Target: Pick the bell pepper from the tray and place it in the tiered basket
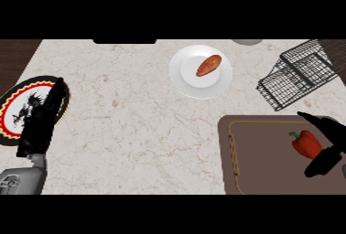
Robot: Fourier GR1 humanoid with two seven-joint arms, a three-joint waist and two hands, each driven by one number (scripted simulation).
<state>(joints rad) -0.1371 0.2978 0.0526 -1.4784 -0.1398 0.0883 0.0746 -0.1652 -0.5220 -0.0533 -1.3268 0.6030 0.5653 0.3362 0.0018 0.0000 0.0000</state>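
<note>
step: we reach for bell pepper (305,143) on tray (263,151) | right hand (326,148) fingers spread around it, not closed | left hand (42,119) relaxed, empty | next: we close, lift to tiered basket (300,73)

Two plates: one white plate (200,72), one patterned plate (13,109). One red bell pepper (307,144), one brown tray (263,157), one wire tiered basket (300,73), one orange-brown sweet potato (208,65). Two hands: left hand (42,119), right hand (326,145).
</note>
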